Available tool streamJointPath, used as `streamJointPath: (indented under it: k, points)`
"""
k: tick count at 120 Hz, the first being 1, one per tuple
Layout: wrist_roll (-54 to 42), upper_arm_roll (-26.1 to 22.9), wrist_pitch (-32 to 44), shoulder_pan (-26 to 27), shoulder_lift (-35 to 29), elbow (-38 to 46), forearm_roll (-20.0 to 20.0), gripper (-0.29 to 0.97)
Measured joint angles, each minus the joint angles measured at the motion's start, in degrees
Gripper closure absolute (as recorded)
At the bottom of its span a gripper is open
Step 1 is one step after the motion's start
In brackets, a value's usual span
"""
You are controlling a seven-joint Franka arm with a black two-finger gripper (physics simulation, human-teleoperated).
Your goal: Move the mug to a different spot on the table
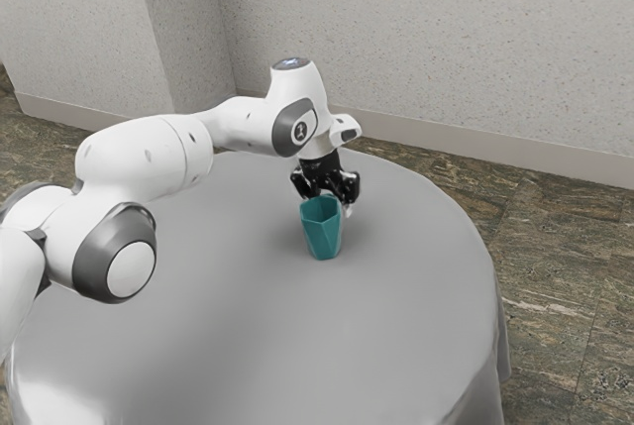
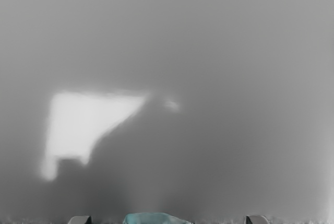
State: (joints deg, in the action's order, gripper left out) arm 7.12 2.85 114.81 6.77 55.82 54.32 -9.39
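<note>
Mug (image 1: 323, 229), teal and faceted, narrower at the base than at the rim, stands upright on the round grey-draped tabletop (image 1: 248, 346). It is a little past the tabletop's middle, toward the tabletop's far edge, and well in from the rim all round. A soft shadow sits at its foot, so it looks to be resting on the cloth rather than lifted off it.

The white arm (image 1: 149, 162) crosses the tabletop from the exterior view's left and bends down at the wrist. The black gripper (image 1: 325, 197) hangs straight over the mug's mouth, its tips level with the rim or just above it. It is spread wide. In the wrist view the two dark fingertips (image 2: 79, 220) stand far apart, with a blurred sliver of the teal rim (image 2: 156, 217) between them. There is grey cloth on each side of that sliver, so neither finger is pressing on the mug and nothing is held.

Beyond the mug, the wrist view takes in plain grey cloth with a bright patch of light (image 2: 88, 125) and the arm's dark shadow beside it.

Around the tabletop, the floor (image 1: 565, 247) is mottled brown-green stone and the walls (image 1: 446, 29) are pale and speckled.
</note>
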Motion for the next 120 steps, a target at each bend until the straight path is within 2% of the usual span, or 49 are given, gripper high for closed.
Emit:
streamJointPath:
  k: [29,40,70,102,120]
  points:
    - [1.04,0.12,-1.89,-0.14,-1.31,0.76,-1.49,0.47]
    - [1.3,0.21,-3.27,-0.68,-2.77,1.76,-1.56,0.56]
    - [1.88,0.14,-8.86,-2.25,-8.92,6.08,-1.97,0.6]
    - [2.24,0.37,-17.76,-6.58,-16.51,17.15,-10.24,0.61]
    - [2.84,5.9,-20.6,-5.38,-16.67,18.31,-11.08,0.66]
